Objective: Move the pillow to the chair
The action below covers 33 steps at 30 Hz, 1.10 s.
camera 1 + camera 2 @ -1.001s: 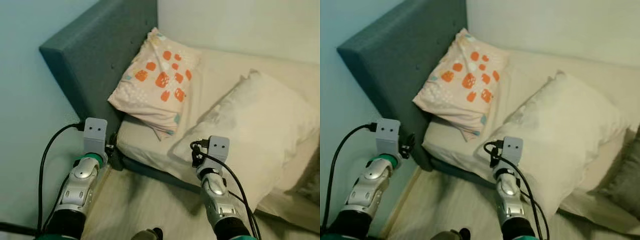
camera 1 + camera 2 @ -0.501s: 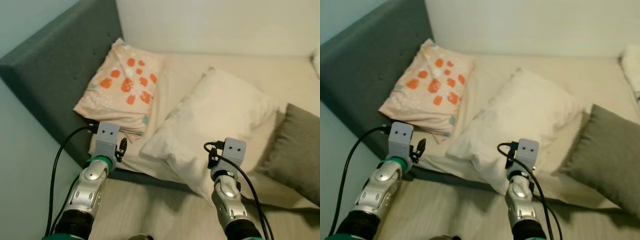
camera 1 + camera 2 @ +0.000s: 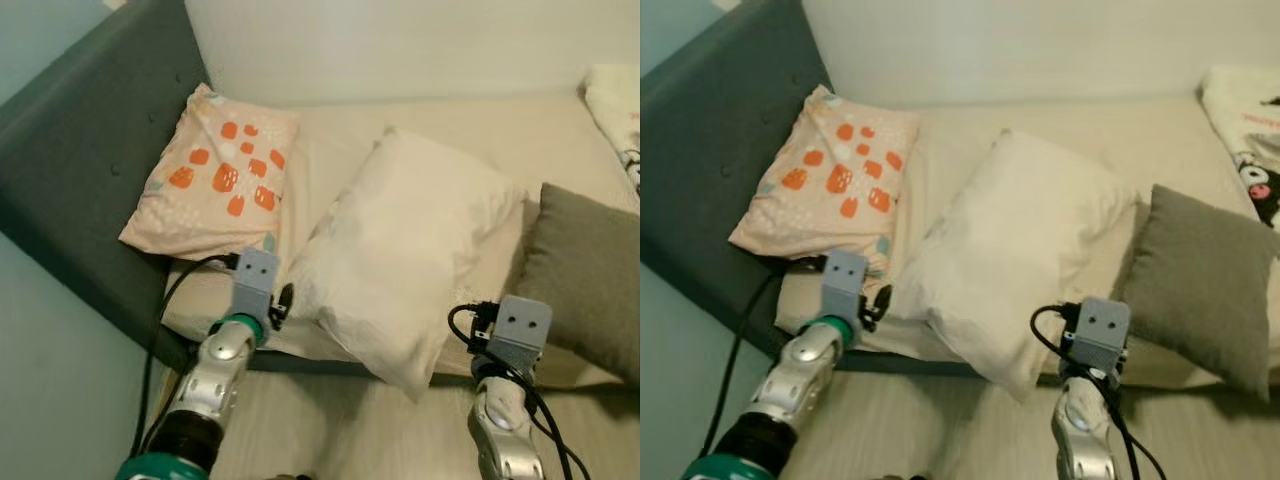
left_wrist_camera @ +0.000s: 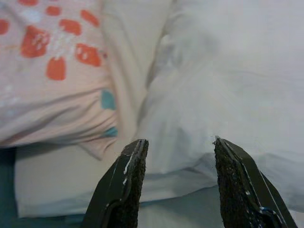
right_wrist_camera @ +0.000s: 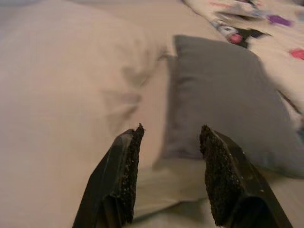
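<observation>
View has swung right along the bed since a second ago: the white pillow (image 3: 405, 255) is now centred between both arms and a grey cushion (image 3: 585, 280) has come into sight. Left gripper (image 4: 173, 183) spread at its near-left corner; right gripper (image 5: 168, 173) spread near its right edge, contact uncertain. No grasp yet.

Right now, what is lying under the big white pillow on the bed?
The white pillow lies on the cream sheet of the bed, one corner hanging past the bed's front edge. Whatever else might be beneath it is covered.
</observation>
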Tool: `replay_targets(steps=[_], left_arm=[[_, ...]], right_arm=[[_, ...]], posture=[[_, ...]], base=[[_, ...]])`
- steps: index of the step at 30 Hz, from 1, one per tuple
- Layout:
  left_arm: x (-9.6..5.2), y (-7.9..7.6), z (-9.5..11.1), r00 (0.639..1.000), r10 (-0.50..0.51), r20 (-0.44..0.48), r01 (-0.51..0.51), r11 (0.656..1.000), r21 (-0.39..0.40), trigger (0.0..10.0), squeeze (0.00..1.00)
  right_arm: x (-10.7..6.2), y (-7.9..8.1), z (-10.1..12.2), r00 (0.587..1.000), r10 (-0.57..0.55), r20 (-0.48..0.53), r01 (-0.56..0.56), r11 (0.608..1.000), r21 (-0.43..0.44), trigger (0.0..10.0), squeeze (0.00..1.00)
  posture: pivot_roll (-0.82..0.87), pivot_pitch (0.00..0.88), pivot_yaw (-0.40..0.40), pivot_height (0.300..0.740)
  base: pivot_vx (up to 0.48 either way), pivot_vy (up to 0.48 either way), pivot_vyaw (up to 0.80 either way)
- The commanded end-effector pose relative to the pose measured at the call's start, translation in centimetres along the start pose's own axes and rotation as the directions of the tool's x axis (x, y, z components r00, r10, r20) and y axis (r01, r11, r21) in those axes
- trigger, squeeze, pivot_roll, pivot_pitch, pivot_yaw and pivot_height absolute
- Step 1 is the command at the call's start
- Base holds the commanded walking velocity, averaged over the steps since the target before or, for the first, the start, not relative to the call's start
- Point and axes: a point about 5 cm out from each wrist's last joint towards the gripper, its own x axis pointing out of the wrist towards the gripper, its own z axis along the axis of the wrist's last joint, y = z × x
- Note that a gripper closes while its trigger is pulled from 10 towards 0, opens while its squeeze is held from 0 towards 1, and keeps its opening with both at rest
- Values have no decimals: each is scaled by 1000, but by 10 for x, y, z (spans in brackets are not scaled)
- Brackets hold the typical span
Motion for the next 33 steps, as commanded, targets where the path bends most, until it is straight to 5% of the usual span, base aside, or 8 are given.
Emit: replay_targets(steps=[1, 6, 12, 18, 27, 33], left_arm=[[0, -3, -7, 999, -17, -27, 17, 1000, 18, 10000, 0], [9, -33, -3, 991, -129, -24, 130, 990, 61, 10000, 0], [12, -45, -1, 986, -166, -19, 167, 984, 54, 10000, 0], [13, -48, -2, 986, -166, -6, 166, 985, 46, 10000, 0], [10, -18, -3, 999, -21, 48, 18, 998, 57, 10000, 0], [2, -4, -11, 996, 69, 48, -70, 997, 16, 10000, 0]], right_arm=[[-4, -4, -2, 1000, -23, -8, 23, 1000, -12, 10000, 0], [-19, -34, 5, 992, -125, 21, 126, 991, -43, 10000, 0], [-29, -47, 10, 986, -160, 36, 162, 985, -62, 10000, 0], [-40, -55, 16, 984, -176, 36, 179, 980, -82, 10000, 0], [-29, -32, 38, 995, -87, 45, 91, 993, -82, 10000, 0], [-12, -15, 33, 999, -20, 38, 22, 998, -55, 10000, 0]], posture=[[-122, 39, 266, 740], [-191, 50, 325, 740], [-245, 60, 338, 740], [-249, 68, 268, 740], [-207, 63, 138, 740], [-132, 54, 157, 740]], base=[[0, 0, 0], [0, 0, 0], [0, 0, 0], [0, 0, 0], [0, 0, 0], [0, 0, 0]])
